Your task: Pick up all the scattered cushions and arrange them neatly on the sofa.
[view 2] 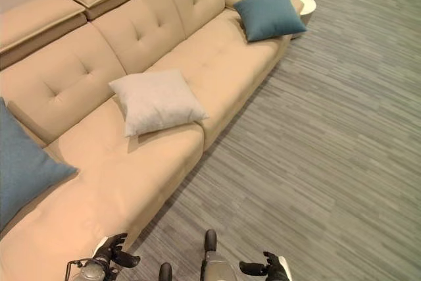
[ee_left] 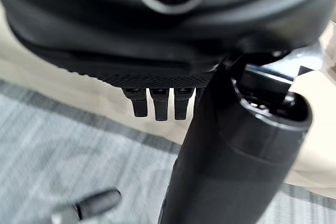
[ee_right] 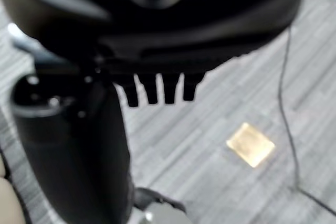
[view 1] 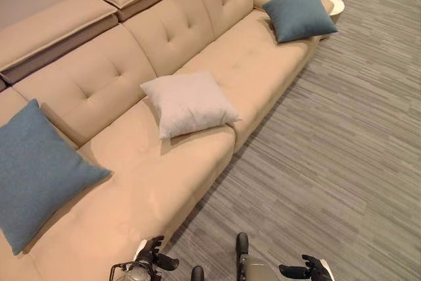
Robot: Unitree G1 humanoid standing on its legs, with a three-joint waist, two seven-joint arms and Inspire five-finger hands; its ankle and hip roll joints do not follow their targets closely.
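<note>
Beige sofa runs from the lower left of the frame up to the upper right. Three cushions lie on it. One blue cushion leans on the backrest at the left edge. The white cushion sits in the middle, lying flat on the seat. The other blue cushion rests at the far end, in the upper right, near a small round table. No cushion shows on the grey floor.

The left hand and the right hand hang low at the bottom edge. Both hold nothing, and their fingers hang loose and fairly straight.

The cushions look soft, light and squashy. They will likely bend when lifted. A good place to grab is probably a corner or an edge, where the cloth can be pinched.
</note>
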